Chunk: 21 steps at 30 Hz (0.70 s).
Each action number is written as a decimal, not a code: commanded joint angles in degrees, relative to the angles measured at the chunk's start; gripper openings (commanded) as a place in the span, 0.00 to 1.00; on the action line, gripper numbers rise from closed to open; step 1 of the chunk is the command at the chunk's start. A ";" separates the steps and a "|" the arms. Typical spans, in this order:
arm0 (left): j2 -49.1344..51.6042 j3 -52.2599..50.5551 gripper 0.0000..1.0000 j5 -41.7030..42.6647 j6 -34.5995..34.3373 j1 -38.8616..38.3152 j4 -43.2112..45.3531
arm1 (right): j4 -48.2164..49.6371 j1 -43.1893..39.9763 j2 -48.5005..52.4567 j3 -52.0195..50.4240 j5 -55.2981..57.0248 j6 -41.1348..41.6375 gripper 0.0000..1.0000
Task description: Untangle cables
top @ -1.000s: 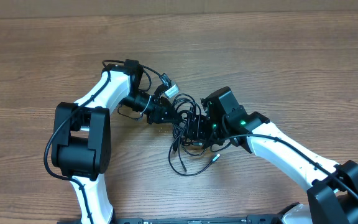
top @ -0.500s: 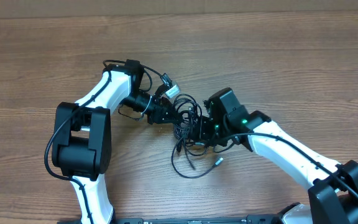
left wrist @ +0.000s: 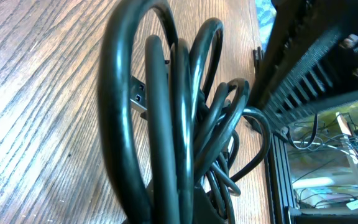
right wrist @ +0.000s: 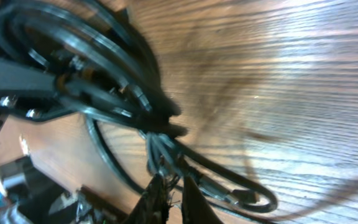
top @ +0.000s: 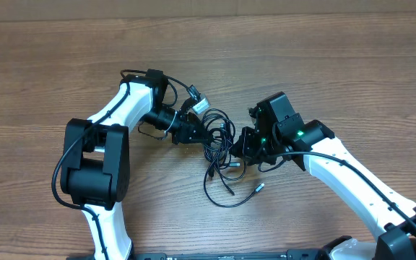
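Black cables (top: 219, 153) pinched from both sides at mid-table.
Left gripper (top: 191, 131) is clenched on the tangle's left side, and right gripper (top: 241, 146) is clenched on strands at its right side. The tangle lies between them, its long axis running roughly across the line from one pincer to the other. Slack loops and a free plug (top: 259, 188) trail toward the robot's base. Neither arm is nearer, so any separating pull should probably follow that line. The overhead view gives the layout on the wooden table (top: 338, 65). Both wrist views show tightly stacked coils (left wrist: 166, 124). The blurred right wrist view shows thin strands (right wrist: 166, 149) meeting the fingertips.
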 commanded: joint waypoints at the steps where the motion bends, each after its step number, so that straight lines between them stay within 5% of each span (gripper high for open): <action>1: -0.66 1.07 0.05 2.60 1.03 -0.39 -0.15 | 0.94 -0.11 -2.14 1.27 -7.04 -2.25 0.07; 8: -0.66 1.07 0.05 2.64 1.05 -0.39 -0.09 | 3.39 0.61 -4.13 1.36 -10.86 -2.80 0.05; 21: -0.66 1.07 0.05 3.10 0.57 -0.39 -0.15 | 4.35 7.45 0.09 1.31 11.04 6.32 0.06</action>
